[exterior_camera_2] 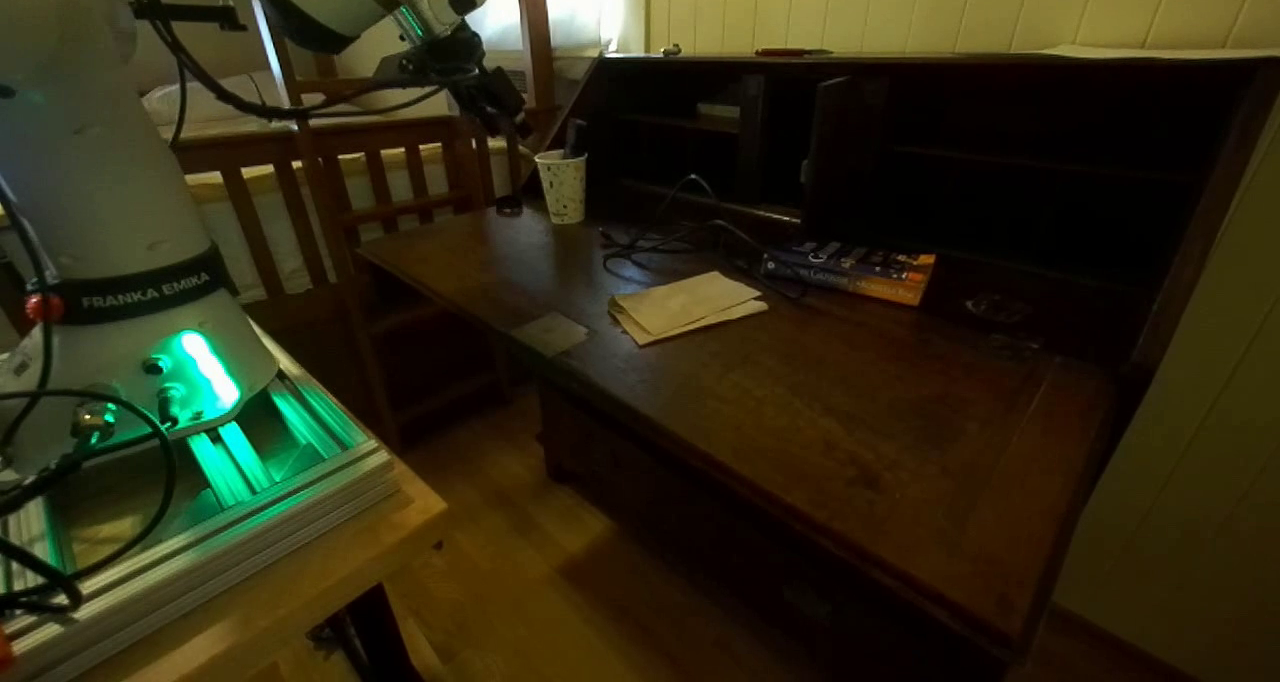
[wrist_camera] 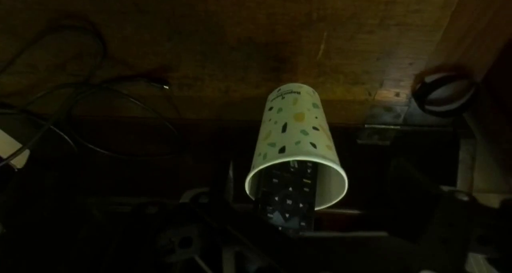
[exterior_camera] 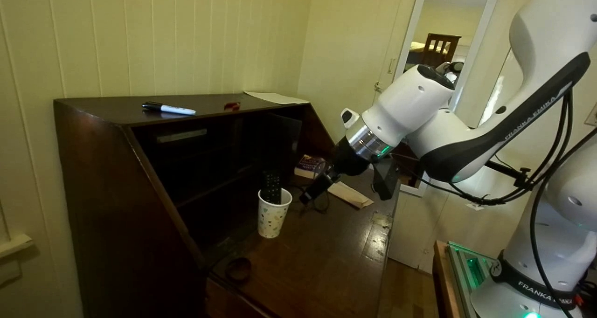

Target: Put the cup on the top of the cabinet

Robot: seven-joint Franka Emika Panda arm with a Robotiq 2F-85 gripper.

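Nearest the wrist lens: black, two-fingered end effector (exterior_camera: 307, 197), released and holding nothing

Upright on the dark brown wooden worktop (exterior_camera: 322, 252), below and left of centre in an exterior view: white, tapered paper cup with coloured flecks (exterior_camera: 271, 219), with a black, oblong plastic remote control (exterior_camera: 271, 186) poking from its mouth. Judged to be just short of the grasp. Bring the parted fingers down one on each side of the cup's wall, below the rim and off the remote. Squeeze lightly, for fear of buckling the paper; expect some top-heaviness from the tall remote. Lift straight up and hold level, well above the front edge of the large, slant-sided, dark brown wooden cabinet (exterior_camera: 121, 206), before crossing to its flat top at upper left of that frame.

Look out up there for a white-and-black marker pen (exterior_camera: 169, 108), a small dark red object (exterior_camera: 232, 106) too blurred to identify, and a white paper sheet (exterior_camera: 276, 98); choose bare wood away from all three. Mind also the looped black cable (wrist_camera: 78, 85) at left of the wrist view and the small dark round object (wrist_camera: 444, 97) at its right.
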